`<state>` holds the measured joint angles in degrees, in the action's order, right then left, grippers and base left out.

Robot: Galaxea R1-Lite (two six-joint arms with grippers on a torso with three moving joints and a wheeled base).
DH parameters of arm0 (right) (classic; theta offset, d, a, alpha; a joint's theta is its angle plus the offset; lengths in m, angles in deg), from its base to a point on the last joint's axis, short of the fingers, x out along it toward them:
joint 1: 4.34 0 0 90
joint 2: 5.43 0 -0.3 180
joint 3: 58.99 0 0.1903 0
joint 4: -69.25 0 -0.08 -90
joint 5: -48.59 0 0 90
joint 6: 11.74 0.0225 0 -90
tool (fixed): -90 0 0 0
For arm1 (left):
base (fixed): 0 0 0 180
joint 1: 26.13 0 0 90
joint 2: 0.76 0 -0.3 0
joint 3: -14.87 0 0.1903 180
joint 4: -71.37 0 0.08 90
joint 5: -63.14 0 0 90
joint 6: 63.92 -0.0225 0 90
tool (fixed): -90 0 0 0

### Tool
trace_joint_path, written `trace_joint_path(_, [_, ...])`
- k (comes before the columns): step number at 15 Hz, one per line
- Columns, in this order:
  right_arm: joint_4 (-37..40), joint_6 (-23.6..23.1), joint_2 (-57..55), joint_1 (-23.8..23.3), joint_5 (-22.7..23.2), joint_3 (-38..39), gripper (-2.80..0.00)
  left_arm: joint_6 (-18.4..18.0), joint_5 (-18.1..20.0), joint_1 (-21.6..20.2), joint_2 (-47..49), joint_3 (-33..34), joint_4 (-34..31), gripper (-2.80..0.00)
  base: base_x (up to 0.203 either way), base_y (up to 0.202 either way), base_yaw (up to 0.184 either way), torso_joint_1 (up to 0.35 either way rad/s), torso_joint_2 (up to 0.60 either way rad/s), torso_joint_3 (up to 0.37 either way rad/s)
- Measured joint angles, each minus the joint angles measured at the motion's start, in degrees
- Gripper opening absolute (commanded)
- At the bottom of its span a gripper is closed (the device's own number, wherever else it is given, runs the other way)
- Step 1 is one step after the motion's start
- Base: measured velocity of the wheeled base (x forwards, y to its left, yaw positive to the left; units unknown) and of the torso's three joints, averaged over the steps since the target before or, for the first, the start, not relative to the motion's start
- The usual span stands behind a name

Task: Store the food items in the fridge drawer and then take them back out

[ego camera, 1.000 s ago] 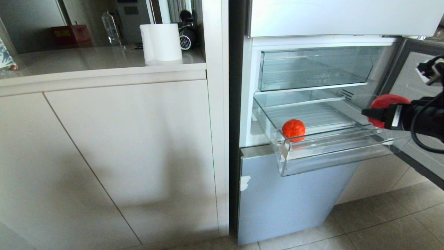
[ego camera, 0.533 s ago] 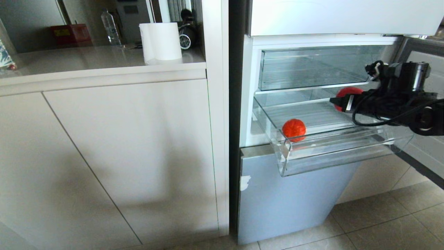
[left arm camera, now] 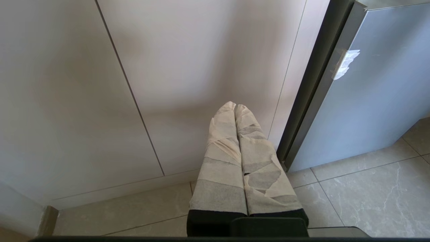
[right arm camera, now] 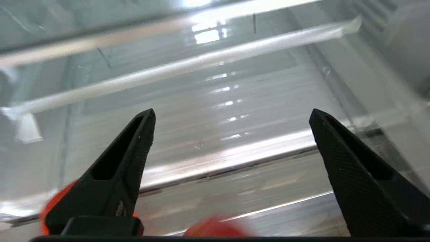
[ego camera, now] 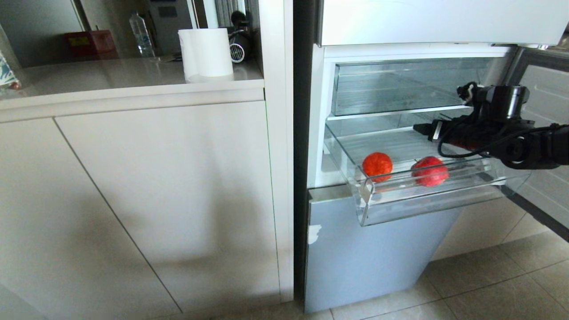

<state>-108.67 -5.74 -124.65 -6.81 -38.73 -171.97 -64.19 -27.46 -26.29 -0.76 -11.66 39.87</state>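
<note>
2 food items, a red-orange piece (ego camera: 377,166) and a red piece (ego camera: 430,171), lie in the fridge drawer (ego camera: 400,202), centre-right of the head view. The right gripper (ego camera: 420,128), spread wide and empty, hangs above. Light, smooth, likely to roll; best pinched across the middle. The left gripper (left arm camera: 235,107) is closed and empty.

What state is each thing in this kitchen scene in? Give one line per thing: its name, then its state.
Fridge door: open.
Drawer: pulled out.
Upper bin: pushed in, nothing seen inside.
Orange piece: lying in the drawer near its front.
Red piece: lying in the drawer, apart from the orange piece.
Right gripper: open, holding nothing, above the drawer.
Left gripper: shut, parked low by the cabinet.
</note>
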Motion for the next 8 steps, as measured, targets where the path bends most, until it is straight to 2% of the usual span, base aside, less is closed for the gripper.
trace_joint_path(1, [0.0, 0.0, 1.1, 0.0, 0.0, 0.7, -2.80, 0.0, 0.0, 0.0, 0.0, 0.0, 0.0, -2.80, 0.000, 0.000, 0.000, 0.000, 0.00, 0.000])
trace_joint_path(5, [0.0, 0.0, 12.4, 0.0, 0.3, 10.8, -2.80, 0.0, 0.0, 0.0, 0.0, 0.0, 0.0, -2.80, 0.000, 0.000, 0.000, 0.000, 0.00, 0.000])
trace_joint_path(8, [0.1, -0.1, 24.1, 0.0, 1.1, 24.6, -2.80, 0.0, 0.0, 0.0, 0.0, 0.0, 0.0, -2.80, 0.000, 0.000, 0.000, 0.000, 0.00, 0.000])
